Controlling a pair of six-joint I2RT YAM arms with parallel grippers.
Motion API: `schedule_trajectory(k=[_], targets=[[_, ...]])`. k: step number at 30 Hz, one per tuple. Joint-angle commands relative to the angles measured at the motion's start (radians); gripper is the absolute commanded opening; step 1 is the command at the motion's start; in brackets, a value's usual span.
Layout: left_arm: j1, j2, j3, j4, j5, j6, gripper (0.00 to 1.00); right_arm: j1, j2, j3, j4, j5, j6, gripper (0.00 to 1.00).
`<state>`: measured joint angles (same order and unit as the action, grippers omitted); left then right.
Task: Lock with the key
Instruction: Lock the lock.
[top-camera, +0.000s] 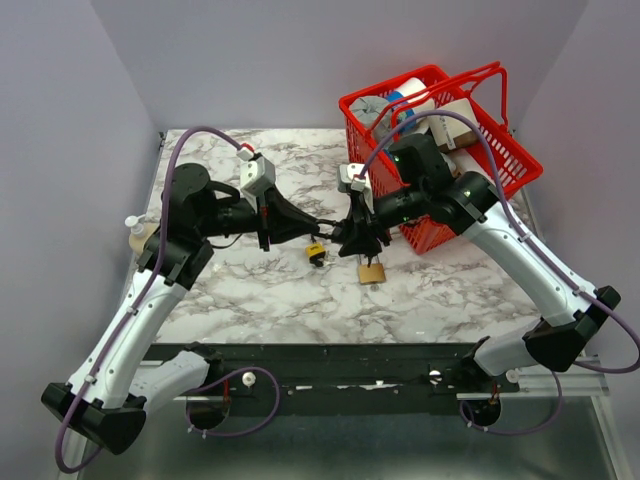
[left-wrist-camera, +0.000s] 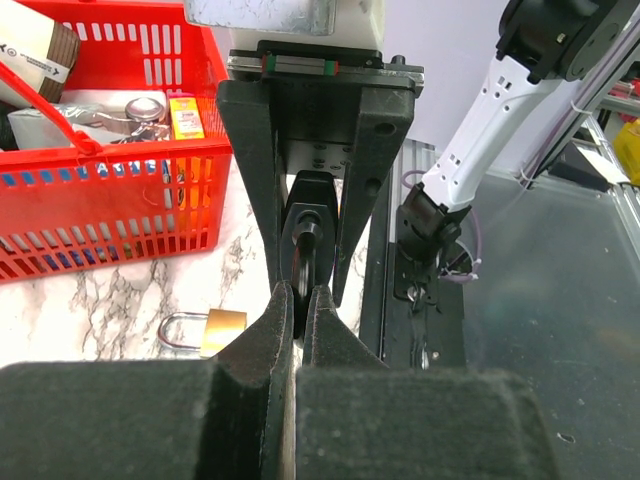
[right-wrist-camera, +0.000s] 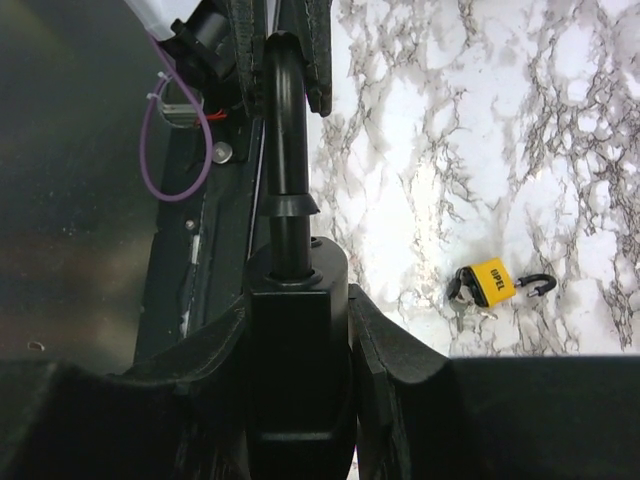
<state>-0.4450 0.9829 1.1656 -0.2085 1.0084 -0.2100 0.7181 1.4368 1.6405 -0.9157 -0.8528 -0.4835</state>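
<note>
My right gripper (top-camera: 357, 237) (right-wrist-camera: 298, 300) is shut on the body of a black padlock (right-wrist-camera: 298, 345) and holds it above the marble table (top-camera: 250, 280). The lock's shackle (right-wrist-camera: 280, 120) points towards the left arm. My left gripper (top-camera: 328, 229) (left-wrist-camera: 298, 290) is shut on the far end of that shackle, and the black padlock shows end-on just beyond its tips in the left wrist view (left-wrist-camera: 305, 225). A yellow padlock (top-camera: 315, 250) (right-wrist-camera: 492, 281) lies on the table below, with a small bunch of keys (right-wrist-camera: 458, 291) beside it. No key shows in either gripper.
A brass padlock (top-camera: 372, 272) (left-wrist-camera: 222, 328) lies on the table under the right gripper. A red basket (top-camera: 440, 225) (left-wrist-camera: 100, 190) with several items stands at the back right, close behind the right arm. A small bottle (top-camera: 135, 232) sits at the left table edge.
</note>
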Motion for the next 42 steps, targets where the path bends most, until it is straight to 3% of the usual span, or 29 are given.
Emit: schedule_trajectory(k=[1, 5, 8, 11, 14, 36, 42], targets=[[0.000, 0.014, 0.000, -0.057, 0.061, -0.005, 0.00, -0.005, -0.026, 0.044, 0.123, -0.061, -0.018, 0.01], [-0.044, 0.025, -0.092, 0.060, 0.035, -0.089, 0.00, -0.003, 0.020, 0.106, 0.169, -0.091, 0.029, 0.01], [-0.188, 0.063, -0.127, 0.116, -0.027, -0.086, 0.00, 0.033, 0.063, 0.203, 0.170, -0.121, 0.049, 0.01], [-0.236, 0.109, -0.187, 0.257, -0.021, -0.196, 0.00, 0.072, 0.100, 0.286, 0.179, -0.137, 0.065, 0.01], [-0.264, 0.123, -0.196, 0.225, -0.016, -0.163, 0.00, 0.072, 0.126, 0.347, 0.170, -0.150, 0.071, 0.01], [-0.336, 0.071, -0.374, 0.210, -0.010, -0.183, 0.00, 0.032, 0.088, 0.335, 0.224, -0.101, 0.049, 0.01], [-0.357, 0.083, -0.411, 0.277, -0.013, -0.235, 0.00, 0.032, 0.126, 0.375, 0.239, -0.130, 0.075, 0.01]])
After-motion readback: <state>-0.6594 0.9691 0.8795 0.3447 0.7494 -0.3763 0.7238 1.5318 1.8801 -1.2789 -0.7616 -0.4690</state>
